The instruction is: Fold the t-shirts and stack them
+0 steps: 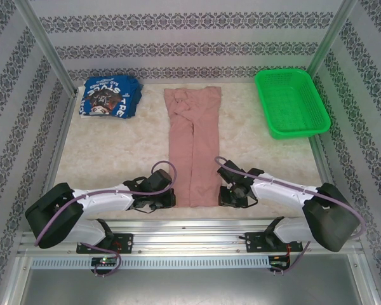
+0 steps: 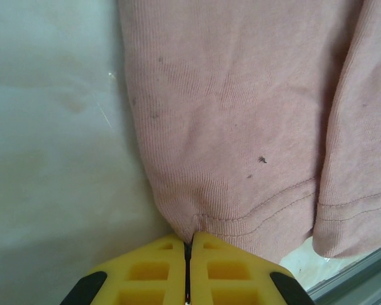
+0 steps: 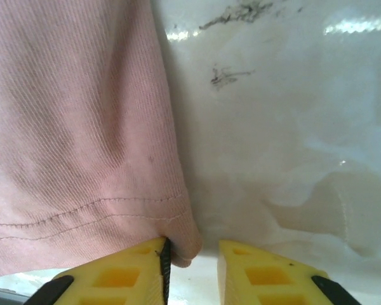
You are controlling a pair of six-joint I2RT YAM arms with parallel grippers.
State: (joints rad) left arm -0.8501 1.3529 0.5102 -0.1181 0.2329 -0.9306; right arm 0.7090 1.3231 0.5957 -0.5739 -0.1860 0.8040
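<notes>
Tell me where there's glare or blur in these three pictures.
Top external: evenly lit and sharp throughout. Left wrist: pink trouser ribbing crisp, the table beside it pale and hazy. Right wrist: white glare streaks on the table at the top right.
</notes>
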